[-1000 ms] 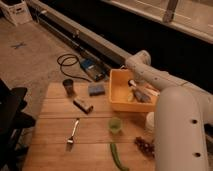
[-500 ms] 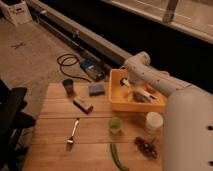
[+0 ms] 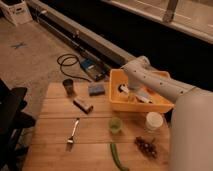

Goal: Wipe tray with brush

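Note:
The yellow tray (image 3: 116, 80) stands on the wooden table at the back right. My white arm reaches in from the right, bends above the tray's far wall and comes down into it. My gripper (image 3: 124, 90) is inside the tray near its left end, low over the floor. A slim white and grey piece, which looks like the brush (image 3: 143, 97), is at the gripper. I cannot tell whether the gripper holds it. The bristled end is hidden.
A blue sponge (image 3: 96, 89), a dark cup (image 3: 68, 86) and a small box (image 3: 83, 105) lie left of the tray. In front are a fork (image 3: 73, 134), a green cup (image 3: 115, 124), a white cup (image 3: 154, 121), grapes (image 3: 146, 146) and a green vegetable (image 3: 118, 157). A dark chair (image 3: 10, 120) stands at the left.
My gripper has moved left inside the tray, from its middle towards its left end. The arm's elbow has shifted with it. I cannot tell whether the brush is carried along. The other objects have stayed in place.

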Controlling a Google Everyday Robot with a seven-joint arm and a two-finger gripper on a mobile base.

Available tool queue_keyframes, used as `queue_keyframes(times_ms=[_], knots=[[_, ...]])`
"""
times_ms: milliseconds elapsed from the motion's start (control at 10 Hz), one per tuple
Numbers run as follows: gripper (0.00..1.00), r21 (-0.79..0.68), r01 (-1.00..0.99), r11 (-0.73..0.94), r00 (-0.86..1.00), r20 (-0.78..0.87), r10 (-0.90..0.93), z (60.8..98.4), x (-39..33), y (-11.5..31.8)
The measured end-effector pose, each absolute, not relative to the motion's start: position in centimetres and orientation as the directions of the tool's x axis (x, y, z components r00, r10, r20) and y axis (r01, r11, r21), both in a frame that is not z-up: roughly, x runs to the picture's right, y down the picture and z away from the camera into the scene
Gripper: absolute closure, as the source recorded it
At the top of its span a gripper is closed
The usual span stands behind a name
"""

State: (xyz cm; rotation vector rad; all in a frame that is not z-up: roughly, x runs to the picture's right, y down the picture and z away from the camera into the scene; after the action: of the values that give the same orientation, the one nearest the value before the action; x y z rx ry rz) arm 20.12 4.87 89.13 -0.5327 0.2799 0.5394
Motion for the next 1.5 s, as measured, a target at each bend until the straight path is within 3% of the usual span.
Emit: queue_keyframes(times_ms=[400, 900, 1500], knots=[[1.00, -0.331, -0.608, 0.722, 0.770, -0.469, 0.433, 90.3, 23.6, 3.2], [1.00, -0.291, -0.617, 0.731, 0.769, -0.422, 0.481, 94.3, 23.4, -1.8], [1.00, -0.368, -0.576, 0.729, 0.816, -0.311, 0.487, 91.8, 19.8, 0.8]])
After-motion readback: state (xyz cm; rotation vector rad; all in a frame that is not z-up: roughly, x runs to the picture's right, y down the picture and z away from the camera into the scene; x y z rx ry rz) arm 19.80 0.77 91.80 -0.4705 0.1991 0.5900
